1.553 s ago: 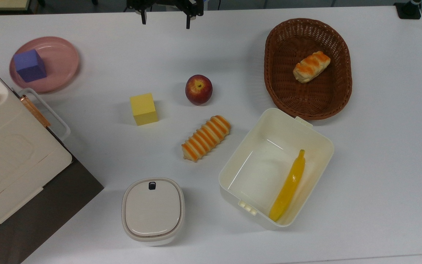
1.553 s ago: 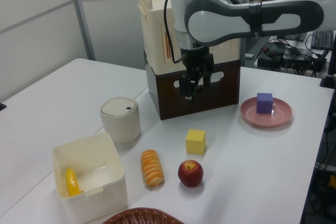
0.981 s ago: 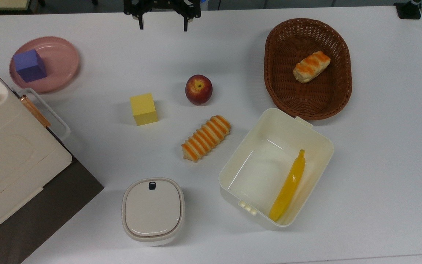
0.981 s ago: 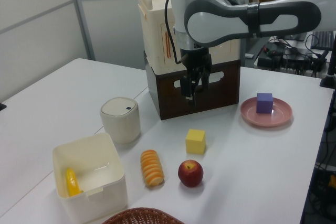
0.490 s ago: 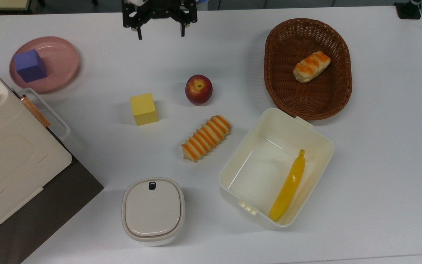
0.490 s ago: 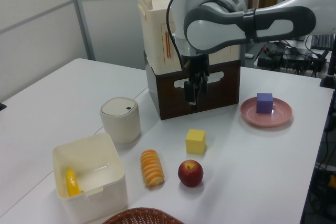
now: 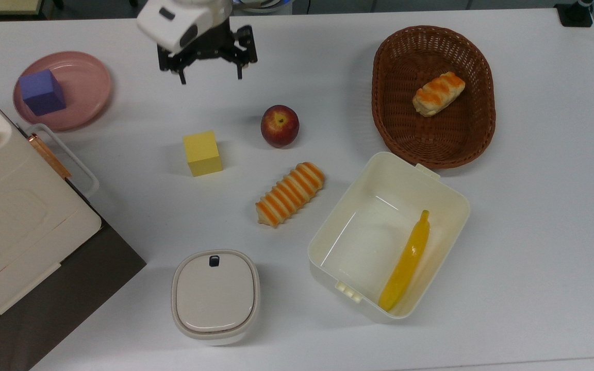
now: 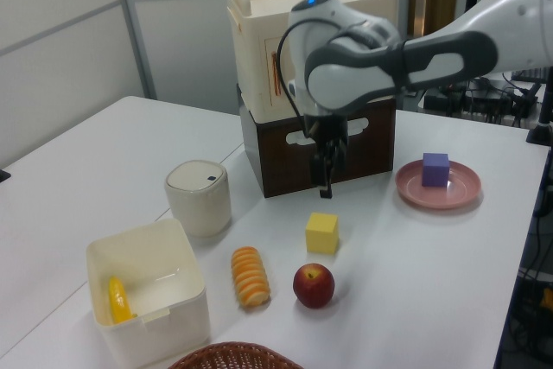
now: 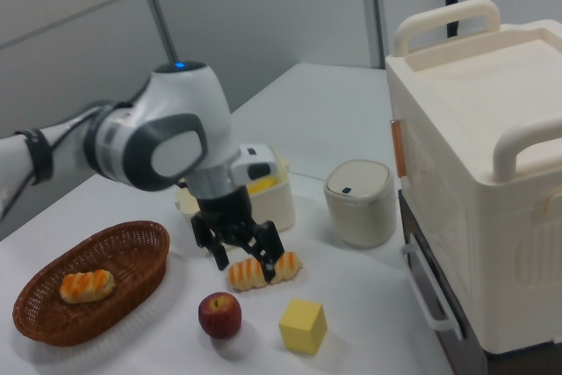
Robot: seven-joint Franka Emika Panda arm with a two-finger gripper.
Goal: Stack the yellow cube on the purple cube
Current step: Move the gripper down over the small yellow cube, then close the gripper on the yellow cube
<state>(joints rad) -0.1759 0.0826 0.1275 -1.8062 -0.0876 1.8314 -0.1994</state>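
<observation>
A white table (image 7: 534, 206) is seen carrying the objects. Above its far side, the end effector (image 7: 209, 77) is held in the air with its fingers spread wide and nothing between them. The pink plate (image 7: 88, 85) lies at the top view's far left, and the purple cube (image 7: 42, 92) rests on it. The yellow cube (image 7: 202, 153) sits on the table near the middle, well apart from the plate, with a red apple (image 7: 279, 125) to the top view's right of it.
</observation>
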